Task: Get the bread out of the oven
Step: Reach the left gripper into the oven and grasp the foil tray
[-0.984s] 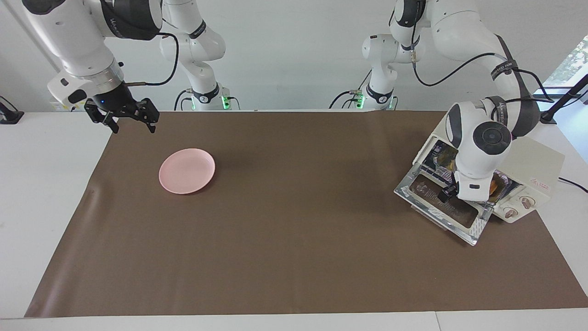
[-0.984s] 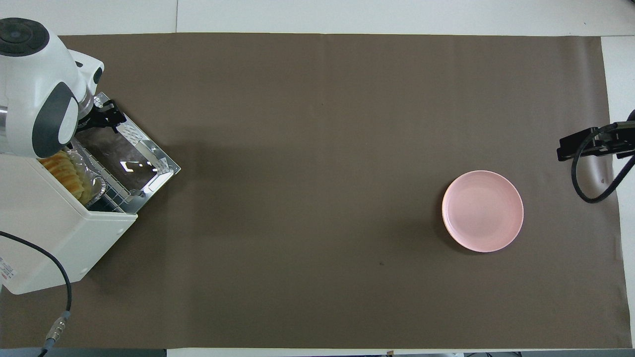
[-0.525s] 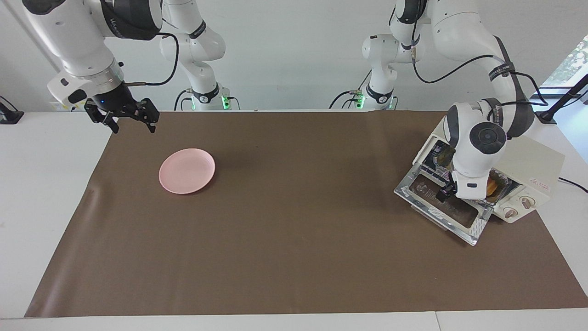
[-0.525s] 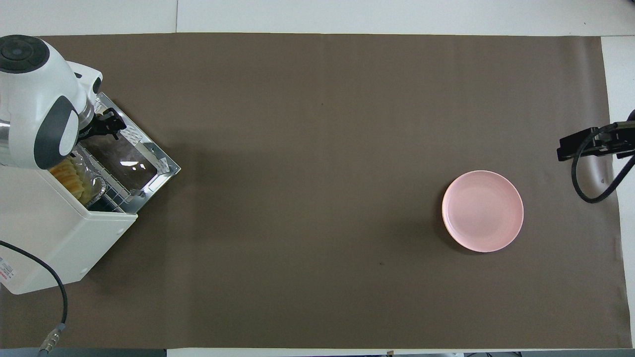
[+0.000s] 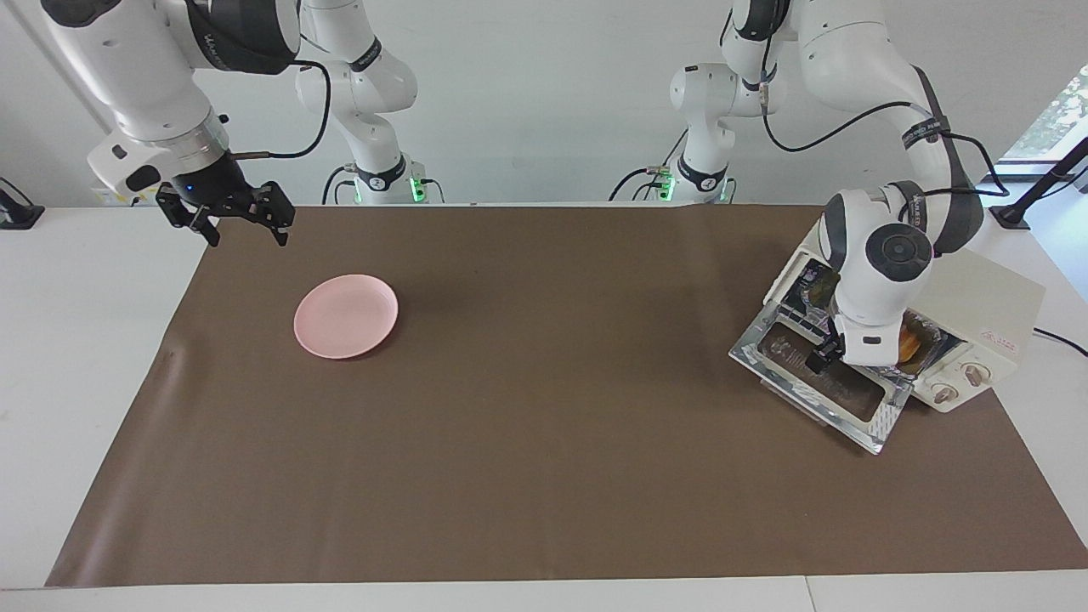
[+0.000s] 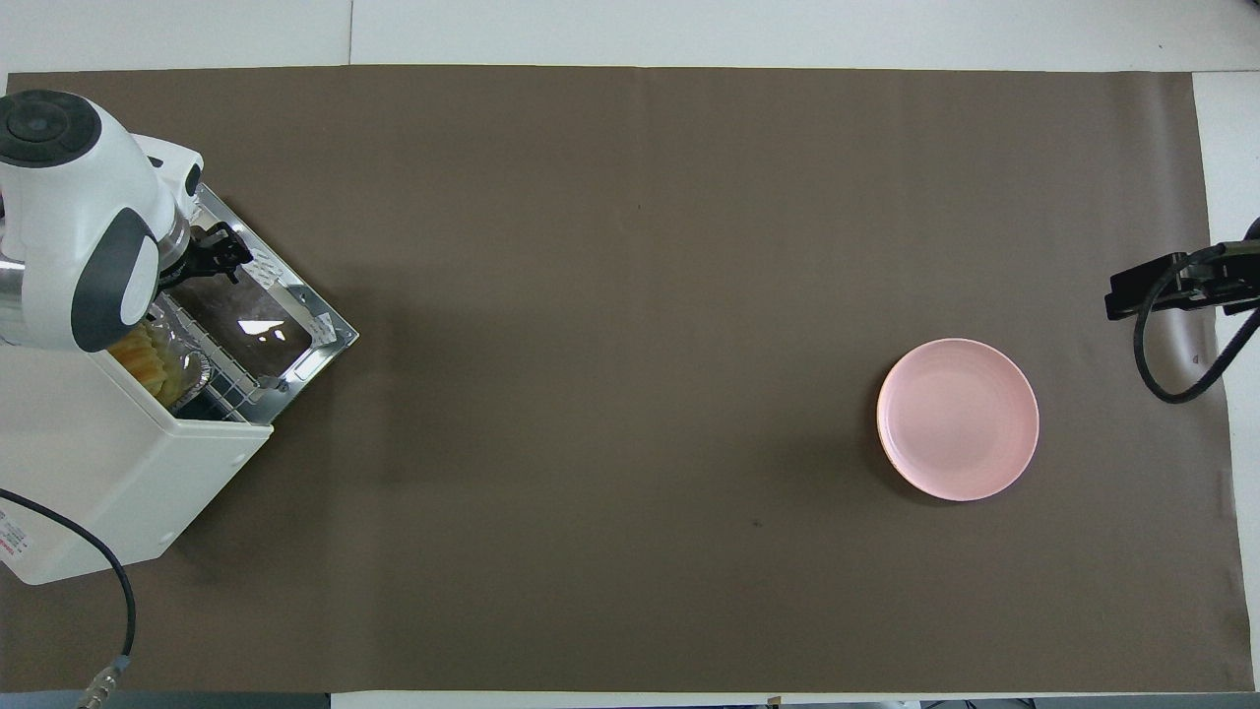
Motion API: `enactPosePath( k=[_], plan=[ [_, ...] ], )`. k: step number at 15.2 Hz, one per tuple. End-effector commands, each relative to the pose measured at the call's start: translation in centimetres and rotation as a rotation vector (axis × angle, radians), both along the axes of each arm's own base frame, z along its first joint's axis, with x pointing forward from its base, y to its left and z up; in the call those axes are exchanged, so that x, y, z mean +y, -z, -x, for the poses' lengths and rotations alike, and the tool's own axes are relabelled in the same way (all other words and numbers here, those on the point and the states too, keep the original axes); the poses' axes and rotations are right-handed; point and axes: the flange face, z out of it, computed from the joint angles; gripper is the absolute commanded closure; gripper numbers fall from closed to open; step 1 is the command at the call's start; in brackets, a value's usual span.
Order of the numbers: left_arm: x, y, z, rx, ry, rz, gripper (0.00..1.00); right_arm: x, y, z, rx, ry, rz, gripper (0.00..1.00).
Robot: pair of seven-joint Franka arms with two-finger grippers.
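Note:
The cream-white oven [image 5: 986, 297] stands at the left arm's end of the table, its glass door [image 5: 858, 408] folded down open. The golden ridged bread [image 6: 148, 359] lies in a foil tray [image 6: 192, 372] on the wire rack inside, partly hidden by the left arm's wrist; a sliver of it shows in the facing view [image 5: 909, 344]. My left gripper [image 6: 212, 261] points down over the open door, just in front of the oven's mouth [image 5: 820, 359]. My right gripper [image 5: 245, 228] is open and empty, raised over the mat's edge at the right arm's end.
A round pink plate [image 5: 346, 315] lies on the brown mat toward the right arm's end, also in the overhead view [image 6: 958, 418]. The oven's black cable [image 6: 123, 601] trails off near the robots. The right arm waits.
The left arm's wrist and gripper have shifted a little toward the robots over the open door and now cover more of the bread. The right arm and plate have not moved.

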Motion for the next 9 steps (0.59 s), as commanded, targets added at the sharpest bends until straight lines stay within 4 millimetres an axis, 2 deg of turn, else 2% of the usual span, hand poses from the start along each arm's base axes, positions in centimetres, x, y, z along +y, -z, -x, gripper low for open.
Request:
enactPosePath(
  k=[1,3,7,9],
  plan=[
    [0.36,0.0,1.39,-0.025,-0.002,-0.008,0.01,-0.23,-0.22,0.54,0.008,-0.02,-0.022,0.0],
    [0.27,0.01,1.41,-0.023,0.0,-0.008,0.05,-0.23,-0.22,0.54,0.008,-0.02,-0.022,0.0],
    [0.39,0.03,1.61,-0.02,-0.004,-0.009,0.05,-0.23,-0.22,0.54,0.008,-0.02,-0.022,0.0],
    [0.42,0.43,2.0,-0.008,-0.003,-0.009,0.09,-0.23,-0.22,0.54,0.008,-0.02,-0.022,0.0]
  ],
)
